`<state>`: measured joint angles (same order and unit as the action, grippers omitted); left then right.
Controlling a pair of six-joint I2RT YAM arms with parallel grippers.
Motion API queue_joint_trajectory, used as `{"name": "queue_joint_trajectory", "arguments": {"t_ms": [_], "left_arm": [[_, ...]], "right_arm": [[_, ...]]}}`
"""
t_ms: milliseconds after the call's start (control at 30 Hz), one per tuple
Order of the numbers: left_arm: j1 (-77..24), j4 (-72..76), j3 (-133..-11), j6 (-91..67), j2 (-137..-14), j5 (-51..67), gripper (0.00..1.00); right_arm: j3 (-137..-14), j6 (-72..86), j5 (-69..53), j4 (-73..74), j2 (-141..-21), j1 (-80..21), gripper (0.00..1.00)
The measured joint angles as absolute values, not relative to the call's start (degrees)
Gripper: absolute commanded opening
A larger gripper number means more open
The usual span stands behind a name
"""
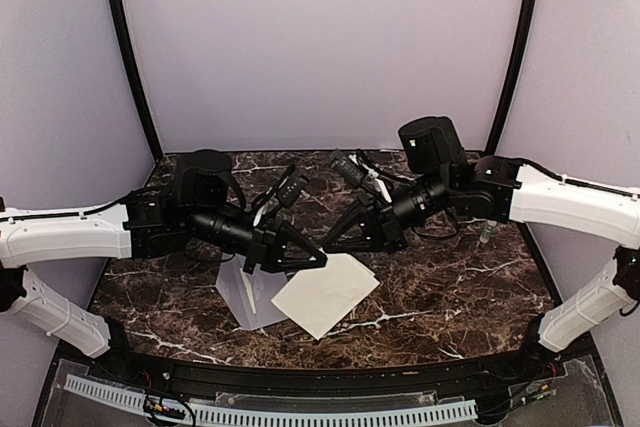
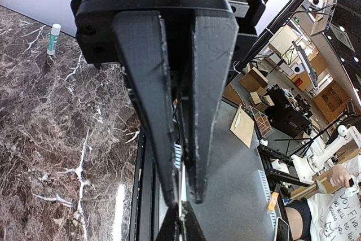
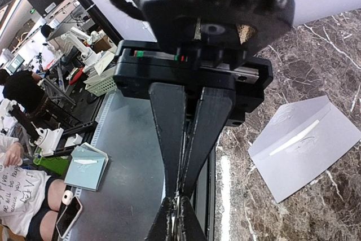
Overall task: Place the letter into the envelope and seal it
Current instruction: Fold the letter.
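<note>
Top external view: the two arms reach in from either side and meet over the middle of the marble bench (image 1: 450, 287), the left pincer (image 1: 318, 260) and the right pincer (image 1: 330, 243) tip to tip. Just under and in front of them is the letter (image 1: 328, 297), plain off-white side up and turned like a diamond, its far-left edge right at the fingertips. Its left corner overlaps the envelope (image 1: 245, 297), which lies flat on the bench to the left. From the left wrist the pincer's fingers (image 2: 149, 111) are pressed together, and a thin pale line runs between them down to the tips. It looks like the sheet seen edge-on, so this pincer seems clamped on the letter. The right pincer's fingers (image 3: 169, 134) are drawn almost together with only a sliver between them. Whether the sheet is caught there I cannot tell. The right wrist view also shows the envelope, with a pale strip (image 3: 293, 142) across its face. A glue stick (image 2: 54, 38) stands well apart at the bench's right side.
</note>
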<state>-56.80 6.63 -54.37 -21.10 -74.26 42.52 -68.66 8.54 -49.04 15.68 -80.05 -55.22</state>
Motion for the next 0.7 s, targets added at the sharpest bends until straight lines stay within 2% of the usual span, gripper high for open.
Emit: {"name": "queue_joint_trajectory", "arguments": {"t_ms": [67,133,200,267,500,600,700], "left_arm": [[-56.8,6.6,-54.4,-21.1,-74.3,42.6,0.00],[-56.8,6.5,-54.4,-21.0,-74.4,42.6,0.10],[-56.8,6.5,-54.4,-20.7,-74.5,42.5,0.30],[-56.8,6.5,-54.5,-20.4,-74.5,42.4,0.34],[-56.8,6.4,-54.7,-20.2,-74.3,41.3,0.19],[-56.8,6.4,-54.7,-20.4,-74.0,40.8,0.02],[-56.8,6.5,-54.4,-20.7,-73.3,39.9,0.00]], "right_arm": [[-68.7,8.3,-48.6,16.4,-80.1,-55.2,0.00],[-68.7,7.9,-48.3,16.7,-80.1,-55.3,0.00],[-68.7,7.8,-47.8,16.8,-80.1,-55.3,0.00],[-68.6,7.8,-47.2,16.9,-80.0,-55.3,0.00],[-68.2,7.7,-45.1,16.9,-79.2,-55.3,0.00],[-68.2,7.7,-44.5,17.0,-78.6,-55.3,0.00],[-68.1,7.8,-43.7,16.9,-77.8,-55.3,0.00]]}}
